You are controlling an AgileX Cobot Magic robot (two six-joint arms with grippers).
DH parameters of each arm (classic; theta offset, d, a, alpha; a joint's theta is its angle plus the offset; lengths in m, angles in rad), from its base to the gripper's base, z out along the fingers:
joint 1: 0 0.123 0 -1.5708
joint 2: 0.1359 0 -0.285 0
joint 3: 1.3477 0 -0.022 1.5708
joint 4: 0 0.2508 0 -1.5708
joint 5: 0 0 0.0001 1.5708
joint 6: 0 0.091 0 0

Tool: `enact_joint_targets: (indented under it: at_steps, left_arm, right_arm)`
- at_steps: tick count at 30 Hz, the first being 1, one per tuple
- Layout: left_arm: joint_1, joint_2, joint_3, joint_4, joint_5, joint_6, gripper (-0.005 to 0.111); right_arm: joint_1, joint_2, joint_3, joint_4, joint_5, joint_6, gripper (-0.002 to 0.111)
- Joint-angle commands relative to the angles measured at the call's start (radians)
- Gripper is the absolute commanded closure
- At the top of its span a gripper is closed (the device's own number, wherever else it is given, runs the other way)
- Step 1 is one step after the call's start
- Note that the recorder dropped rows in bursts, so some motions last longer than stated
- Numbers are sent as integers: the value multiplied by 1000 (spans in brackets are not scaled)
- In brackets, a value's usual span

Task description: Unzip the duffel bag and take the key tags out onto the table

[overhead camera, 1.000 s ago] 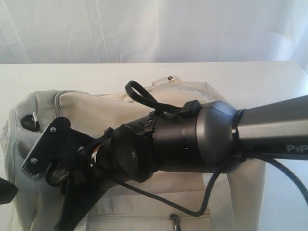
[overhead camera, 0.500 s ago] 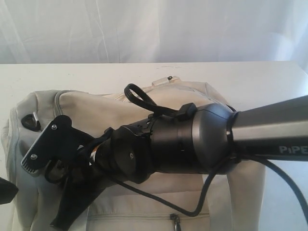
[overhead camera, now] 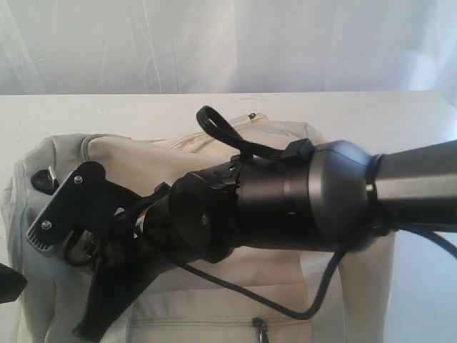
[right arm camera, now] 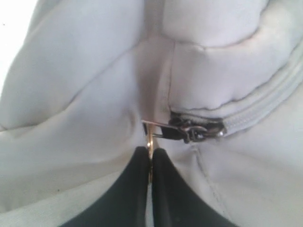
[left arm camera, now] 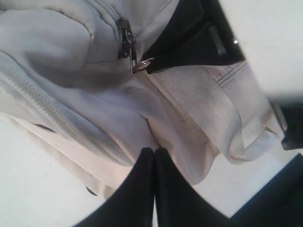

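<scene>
Duffel bag (overhead camera: 121,153): lying across the white table (overhead camera: 143,111).
Right gripper (right arm camera: 150,152): at the bag's 9 o'clock end, fingers pinched tight on the ring of the zipper pull (right arm camera: 175,127).
Left gripper (left arm camera: 154,153): fingers pressed together in the air, clear of the bag cloth.

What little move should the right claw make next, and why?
Probably drag the zipper pull steadily along the zipper track. The right gripper is shut on that pull, the track beyond the slider looks fully closed, and the duffel bag shows no opening there, so no key tags are reachable yet.
</scene>
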Motion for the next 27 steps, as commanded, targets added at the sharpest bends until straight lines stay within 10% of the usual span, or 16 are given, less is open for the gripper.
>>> enact_joint_targets:
  at_steps: [1, 20, 27]
  left_arm:
    - [0, -9, 1, -11, 9, 1, 107]
    - [0, -9, 25, -3, -57, 1, 105]
    - [0, -7, 25, -3, -101, -42, 33]
  right_arm:
    - [-3, -43, -3, -19, 34, 4, 108]
    - [-5, -164, -3, -243, 39, 19, 108]
    - [-41, -151, -11, -315, -176, 24, 108]
